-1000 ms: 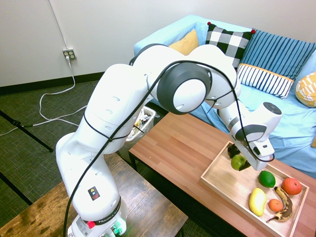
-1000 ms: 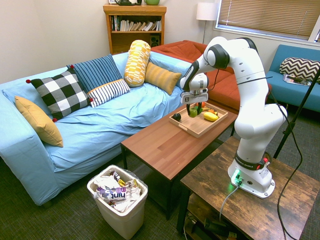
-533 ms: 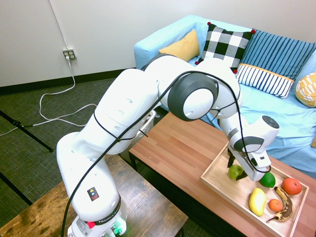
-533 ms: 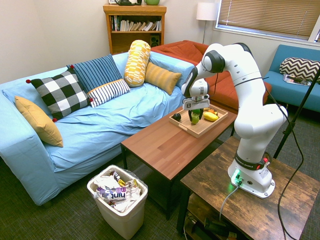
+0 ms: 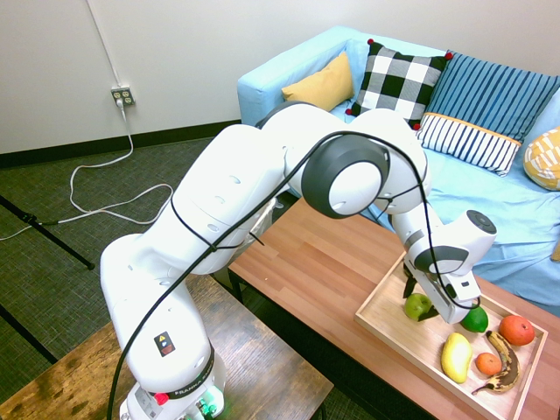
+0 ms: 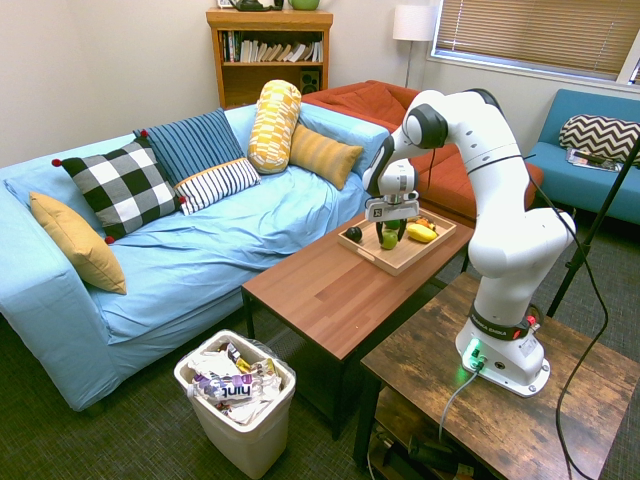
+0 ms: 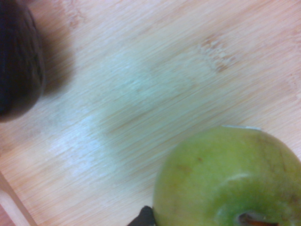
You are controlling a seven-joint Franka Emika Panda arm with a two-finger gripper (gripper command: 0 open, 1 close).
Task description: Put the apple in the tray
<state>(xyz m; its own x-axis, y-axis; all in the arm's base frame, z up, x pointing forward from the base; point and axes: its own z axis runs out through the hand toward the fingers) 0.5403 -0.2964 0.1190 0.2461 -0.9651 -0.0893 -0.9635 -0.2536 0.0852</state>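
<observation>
The yellow-green apple (image 5: 416, 305) sits low at the near-left end of the pale wooden tray (image 5: 381, 325), down at the tray floor. My gripper (image 5: 423, 299) comes down onto it from above, its fingers shut on the apple's sides. The second exterior view shows the same: my gripper (image 6: 390, 234) on the apple (image 6: 389, 241) inside the tray (image 6: 395, 263). Seen from the wrist, the apple (image 7: 225, 179) fills one corner, stem dimple showing, over the tray's light wood (image 7: 141, 94).
The tray also holds a dark green lime (image 5: 475, 319), a yellow fruit (image 5: 456, 357), two orange fruits (image 5: 516, 329), a browned banana (image 5: 506, 372) and a dark fruit (image 6: 354, 234) close to the apple. A blue sofa (image 6: 200, 240) runs behind the table; a bin (image 6: 238, 398) stands in front.
Over the last second my gripper has lowered the apple from above the tray down to its floor. In the last half second it has barely moved.
</observation>
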